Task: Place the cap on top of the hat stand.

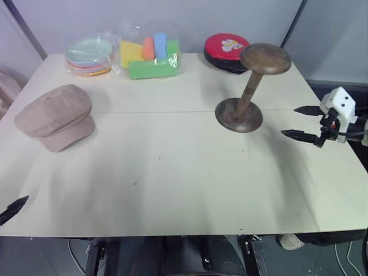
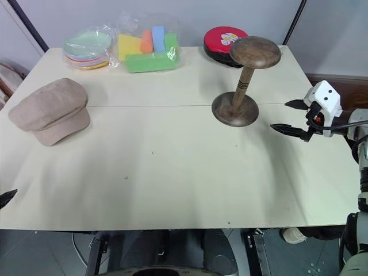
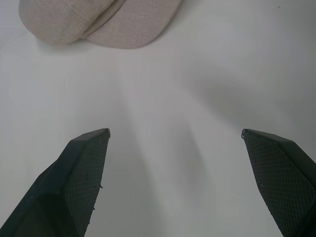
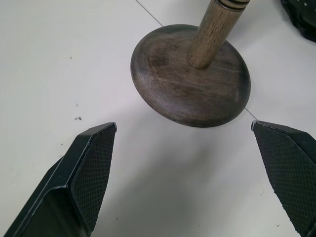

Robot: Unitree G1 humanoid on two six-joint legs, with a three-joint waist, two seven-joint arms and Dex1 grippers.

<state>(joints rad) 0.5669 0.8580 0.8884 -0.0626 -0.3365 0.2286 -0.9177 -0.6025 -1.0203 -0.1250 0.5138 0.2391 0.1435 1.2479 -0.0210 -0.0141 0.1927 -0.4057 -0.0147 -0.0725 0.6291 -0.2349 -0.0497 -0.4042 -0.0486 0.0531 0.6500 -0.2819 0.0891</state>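
Beige-tan fabric is what you're after: the cap (image 1: 56,117) sits on the left side of the cream table (image 1: 172,172), brim toward the near edge, nothing touching it. Your hat stand (image 1: 252,86) is well apart from it on the right half, upright, dark wooden base flat on the tabletop right by the seam that runs across the table, domed top bare.

Your right gripper (image 1: 300,122) hovers just to the right of the stand's base with its two black fingers spread wide and nothing between them. From the right wrist view you're looking straight at the round base and the lower stem, with both fingers (image 4: 84,173) clear of the wood.

Your left gripper (image 3: 175,134) is down by the near-left corner of the table; in the head view you just catch one dark fingertip (image 1: 14,209) poking in at the edge. Its jaws gape wide too, empty, and the left wrist view has the cap's brim ahead of them, not in contact.

Along the far edge you've got a stack of pastel plates (image 1: 89,54) in plastic wrap, a clear bag of coloured foam blocks (image 1: 150,50), and a red and black round pad (image 1: 226,50) just behind the stand.
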